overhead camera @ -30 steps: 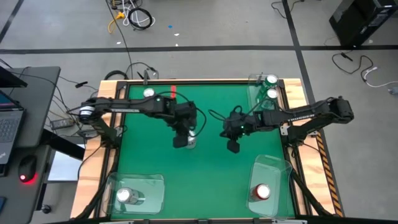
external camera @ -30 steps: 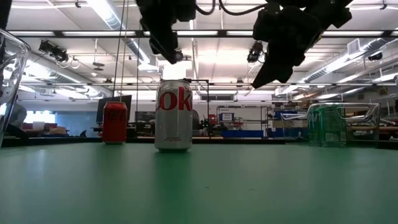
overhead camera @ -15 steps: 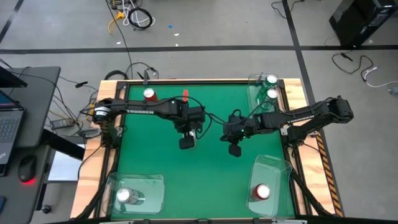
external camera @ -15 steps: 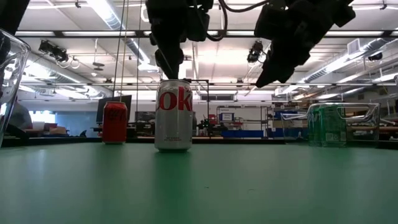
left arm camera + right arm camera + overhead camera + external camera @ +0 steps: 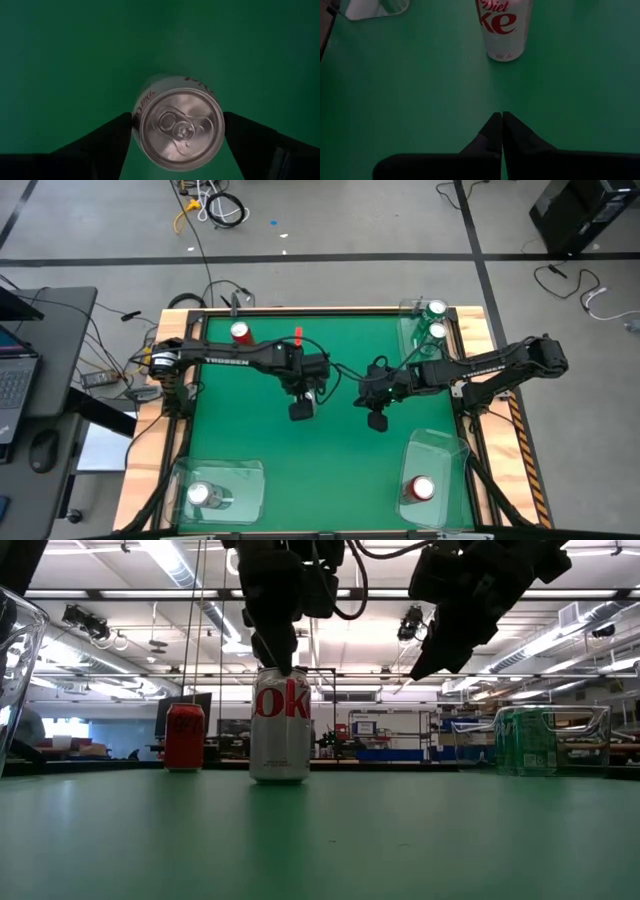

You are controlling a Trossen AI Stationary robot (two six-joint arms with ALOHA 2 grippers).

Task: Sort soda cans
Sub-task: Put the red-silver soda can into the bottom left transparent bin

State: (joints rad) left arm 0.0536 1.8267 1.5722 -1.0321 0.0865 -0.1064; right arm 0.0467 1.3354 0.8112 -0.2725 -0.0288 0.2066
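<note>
A silver Diet Coke can [image 5: 279, 725] stands upright on its base at the middle of the green table, its top [image 5: 180, 129] showing in the left wrist view. My left gripper [image 5: 177, 131] is open right above it, one finger on each side of the top rim. My right gripper [image 5: 501, 125] is shut and hovers to the can's right [image 5: 377, 418]. A red can [image 5: 240, 332] stands near the far left corner. Two green cans [image 5: 436, 320] sit in the far right bin, a silver can [image 5: 199, 495] in the near left bin, a red can [image 5: 421, 488] in the near right bin. My left gripper comes at the silver can from above, pointing down, with its fingers [image 5: 117, 137] level with the can's top rim [image 5: 142, 117] on opposite sides. The gap to the rim is very small, and I cannot tell whether the fingers touch it. The can stands on the table.
Clear plastic bins stand at three corners: near left [image 5: 225, 470], near right [image 5: 440, 450], far right [image 5: 412, 330]. A wooden frame [image 5: 480, 340] edges the table. Open green mat lies on the near side between the two near bins.
My left gripper has moved a little toward the table's right and come down from above the silver can until its fingers are at the can's top. The can has stayed in place. My right gripper has barely moved.
</note>
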